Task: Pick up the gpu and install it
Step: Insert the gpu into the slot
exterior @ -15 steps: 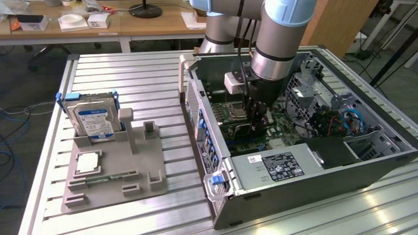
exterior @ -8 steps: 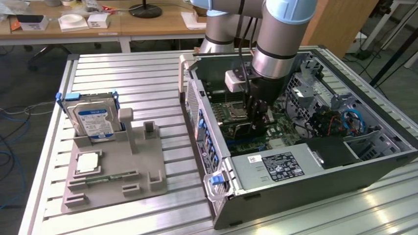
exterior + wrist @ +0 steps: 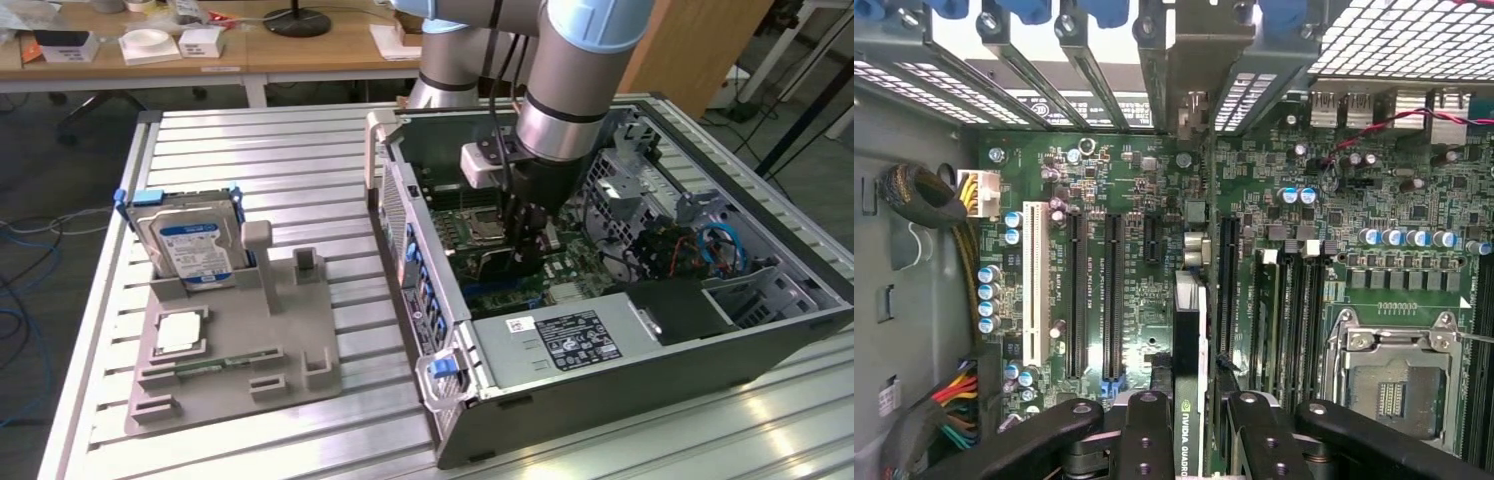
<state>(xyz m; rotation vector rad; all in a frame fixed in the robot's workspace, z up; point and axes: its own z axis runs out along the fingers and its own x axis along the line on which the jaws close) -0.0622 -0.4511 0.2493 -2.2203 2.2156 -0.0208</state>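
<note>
We see the computer case (image 3: 561,425) on the table (image 3: 267,160) at the exterior view's right, the holder (image 3: 267,375) left of it bearing the upright hard drive (image 3: 194,250); inside the case the gripper (image 3: 1189,405) holds the gpu (image 3: 1190,320) edge-on over the motherboard (image 3: 1134,190)

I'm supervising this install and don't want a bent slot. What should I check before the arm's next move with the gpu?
1. gpu gripped in the hand: ok.
2. gpu inside the computer case, over the motherboard: ok.
3. gpu running parallel to the expansion slots: ok.
4. gpu edge seated in a slot: cannot tell, hidden under the card.
5. Cable bundle apart from the gpu: ok.
</note>
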